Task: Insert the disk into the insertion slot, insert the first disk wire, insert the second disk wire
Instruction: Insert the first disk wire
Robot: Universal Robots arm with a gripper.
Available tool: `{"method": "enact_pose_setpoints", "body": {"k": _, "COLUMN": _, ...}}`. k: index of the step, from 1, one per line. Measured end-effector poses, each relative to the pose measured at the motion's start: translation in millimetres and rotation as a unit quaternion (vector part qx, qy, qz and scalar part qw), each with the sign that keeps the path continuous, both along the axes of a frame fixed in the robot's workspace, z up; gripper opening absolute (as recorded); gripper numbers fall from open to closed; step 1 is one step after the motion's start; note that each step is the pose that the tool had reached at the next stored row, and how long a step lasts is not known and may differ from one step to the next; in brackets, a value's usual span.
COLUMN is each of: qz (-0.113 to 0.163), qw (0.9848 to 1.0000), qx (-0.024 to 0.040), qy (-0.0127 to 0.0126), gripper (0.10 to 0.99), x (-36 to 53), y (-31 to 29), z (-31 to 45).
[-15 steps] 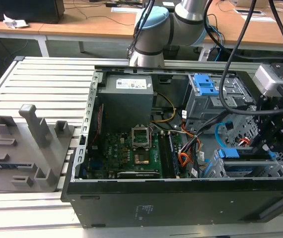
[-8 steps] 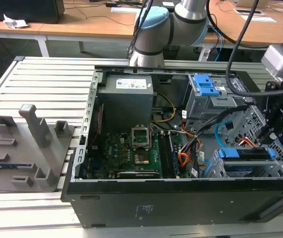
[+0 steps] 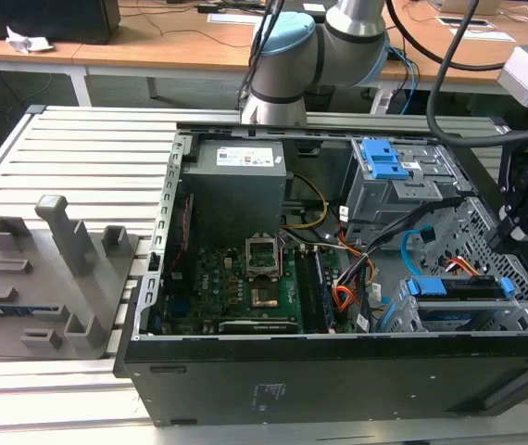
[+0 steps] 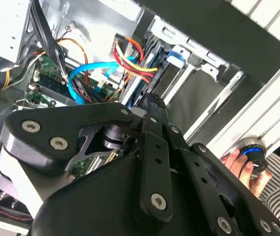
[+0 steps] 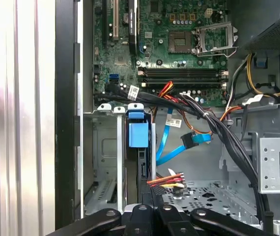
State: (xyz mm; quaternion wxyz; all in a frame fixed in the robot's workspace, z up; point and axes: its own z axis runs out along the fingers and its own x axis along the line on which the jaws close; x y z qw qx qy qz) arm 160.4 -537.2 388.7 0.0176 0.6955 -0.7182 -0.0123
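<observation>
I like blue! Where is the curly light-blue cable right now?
Inside the case, toward the exterior view's right, the light-blue cable loops next to the blue-framed disk.

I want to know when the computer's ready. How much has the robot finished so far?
Done, it looks like: the disk sits in the insertion slot. In hand: the gripper is some way above the first disk wire, whose red-and-yellow end reaches the disk; I cannot tell if it is fully plugged. Left: the second disk wire curls loose, its plug hanging free.
</observation>
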Motion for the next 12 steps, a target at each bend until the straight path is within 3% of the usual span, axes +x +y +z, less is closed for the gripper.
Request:
{"method": "enact_pose_setpoints", "body": {"k": 3, "qz": 0.000, "qw": 1.0000, "qx": 0.0000, "qy": 0.0000, "gripper": 0.106, "x": -13.8, "y": 0.0, "z": 0.0}}
{"method": "enact_pose_setpoints", "body": {"k": 12, "qz": 0.000, "qw": 1.0000, "qx": 0.0000, "qy": 0.0000, "gripper": 0.106, "x": -15.1, "y": 0.0, "z": 0.0}}
